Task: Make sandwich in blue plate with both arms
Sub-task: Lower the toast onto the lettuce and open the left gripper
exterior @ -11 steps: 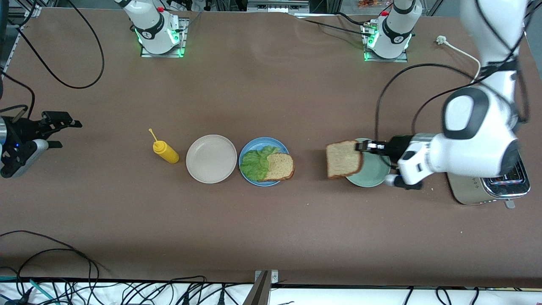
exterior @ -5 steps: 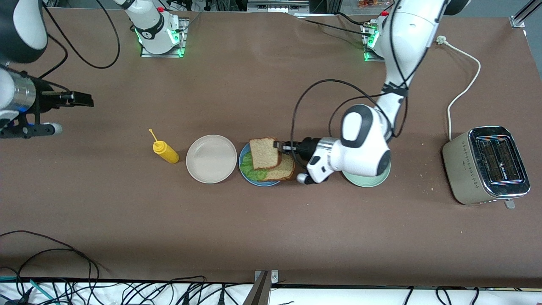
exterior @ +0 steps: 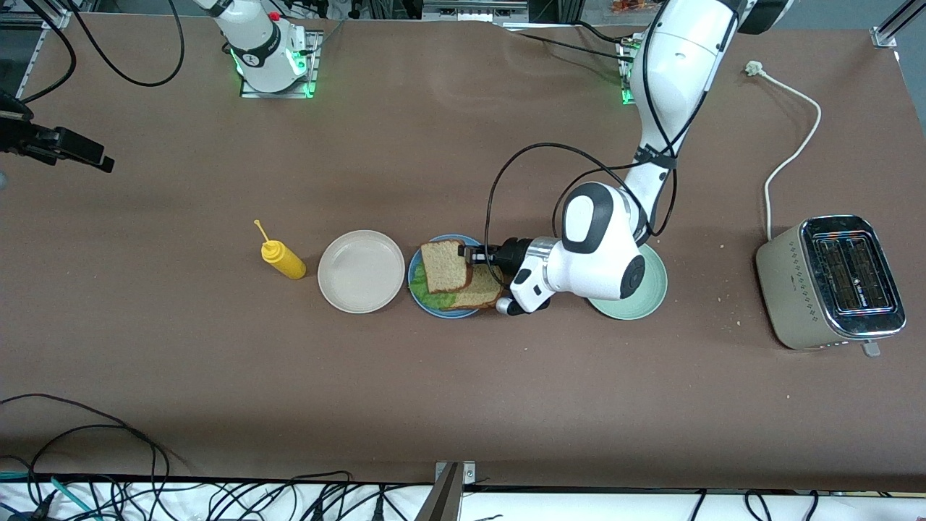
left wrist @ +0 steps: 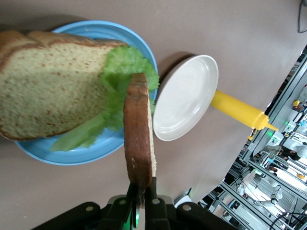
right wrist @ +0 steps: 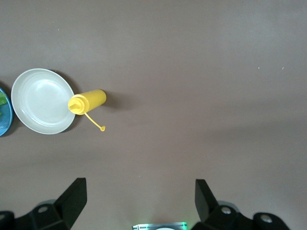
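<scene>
The blue plate (exterior: 414, 269) (left wrist: 96, 149) holds a brown bread slice and a green lettuce leaf (exterior: 427, 295) (left wrist: 122, 76) lying partly over the slice. My left gripper (exterior: 469, 255) (left wrist: 143, 184) is shut on the crust edge of a second bread slice (exterior: 443, 266) (left wrist: 139, 139). That slice hangs tilted over the lettuce and the plate. My right gripper (exterior: 98, 161) (right wrist: 140, 191) waits open over bare table at the right arm's end, with nothing between its fingers.
A beige plate (exterior: 361, 271) (left wrist: 184, 98) (right wrist: 43, 100) sits beside the blue plate, with a yellow squeeze bottle (exterior: 283, 260) (left wrist: 237, 111) (right wrist: 87, 101) past it. A pale green plate (exterior: 647, 293) lies under the left arm. A toaster (exterior: 832, 282) stands at the left arm's end.
The left arm has carried the bread slice from over the pale green plate to over the blue plate and lowered it a little. The right gripper has drawn back toward its table end.
</scene>
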### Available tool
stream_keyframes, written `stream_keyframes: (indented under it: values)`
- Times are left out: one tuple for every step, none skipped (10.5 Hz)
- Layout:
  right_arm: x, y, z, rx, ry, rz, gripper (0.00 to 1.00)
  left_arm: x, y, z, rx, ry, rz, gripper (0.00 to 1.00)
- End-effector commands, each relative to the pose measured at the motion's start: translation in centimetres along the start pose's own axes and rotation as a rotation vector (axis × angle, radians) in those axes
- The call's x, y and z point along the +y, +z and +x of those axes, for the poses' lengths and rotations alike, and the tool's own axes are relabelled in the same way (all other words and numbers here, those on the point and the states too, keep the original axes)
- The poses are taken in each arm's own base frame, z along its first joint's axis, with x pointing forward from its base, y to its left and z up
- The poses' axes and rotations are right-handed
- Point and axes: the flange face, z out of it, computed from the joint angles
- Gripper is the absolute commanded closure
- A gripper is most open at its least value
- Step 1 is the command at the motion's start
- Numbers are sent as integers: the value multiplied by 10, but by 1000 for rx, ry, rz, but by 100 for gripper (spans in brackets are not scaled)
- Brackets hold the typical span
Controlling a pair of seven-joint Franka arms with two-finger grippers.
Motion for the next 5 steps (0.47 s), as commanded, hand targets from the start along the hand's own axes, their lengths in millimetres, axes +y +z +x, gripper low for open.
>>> stream_keyframes:
  values:
    - [-11,-3,-6,27,-1,-1,0,-21,4,22,31,56,-2,86]
    - [-11,-3,-6,25,4,2,0,-29,3,28,51,77,6,65]
    - [-11,-3,-6,27,37,-2,0,-39,-1,33,59,113,12,50]
    - [-15,-5,-5,32,60,-8,0,-51,-12,41,77,163,20,9]
    - [-16,-6,-3,36,58,-21,0,-60,-25,47,92,239,24,0]
